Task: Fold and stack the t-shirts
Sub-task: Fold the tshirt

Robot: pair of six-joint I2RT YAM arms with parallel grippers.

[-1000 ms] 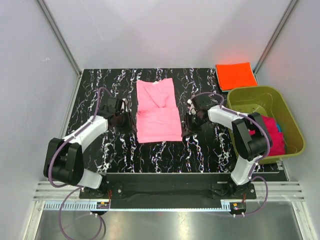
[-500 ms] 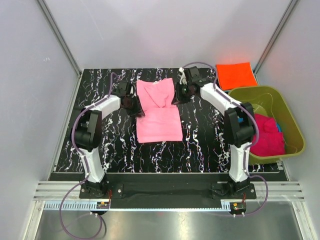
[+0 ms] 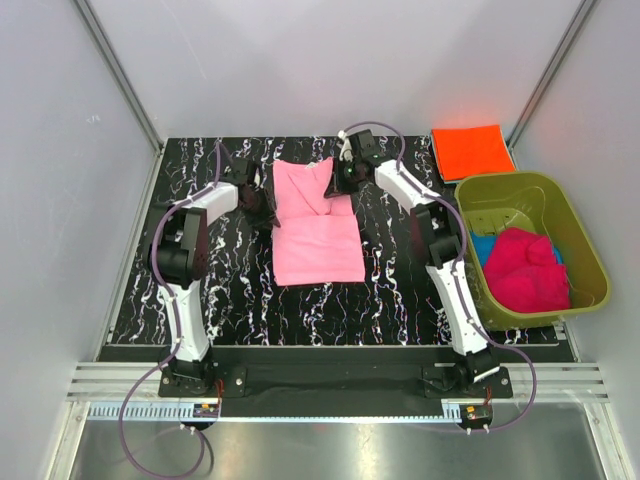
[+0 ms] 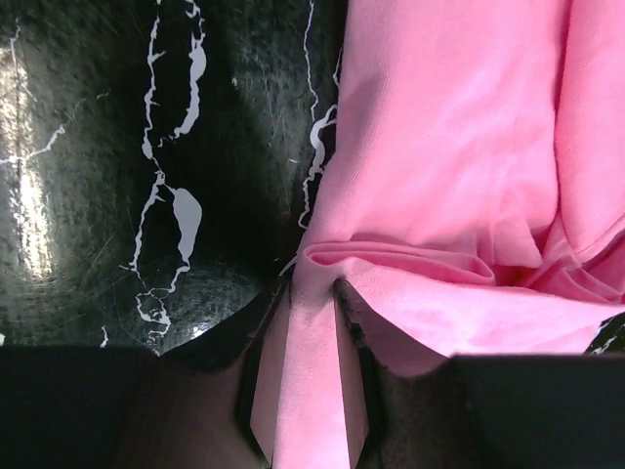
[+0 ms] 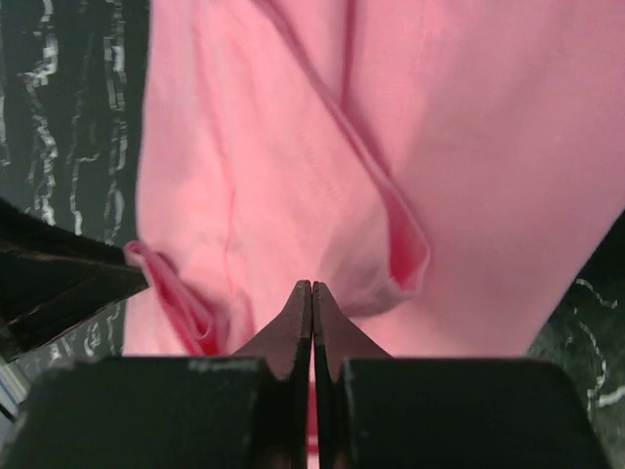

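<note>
top view: the pink t-shirt (image 3: 315,225) lies partly folded mid-table, towards the far edge of the table (image 3: 200,300). the left gripper (image 3: 256,205) is at its left edge and the right gripper (image 3: 340,176) at its far right corner. a folded orange t-shirt (image 3: 472,150) rests in the far right corner. the olive tub (image 3: 510,180) at the right edge holds the magenta t-shirt (image 3: 525,275) and the blue t-shirt (image 3: 482,245). bare table lies to the left and along the near edge, giving room to draw the fold nearer. the right arm passes close by the tub.

left wrist view: the left fingers (image 4: 256,337) stand part open around the left edge of the pink cloth. with so little between them, it may slip out, or only one layer may lift and the fold may bunch.

right wrist view: the right fingers (image 5: 293,327) are pressed together over pink cloth. whether any layer is caught cannot be told. if none is, that corner would lag and the fold would skew.
</note>
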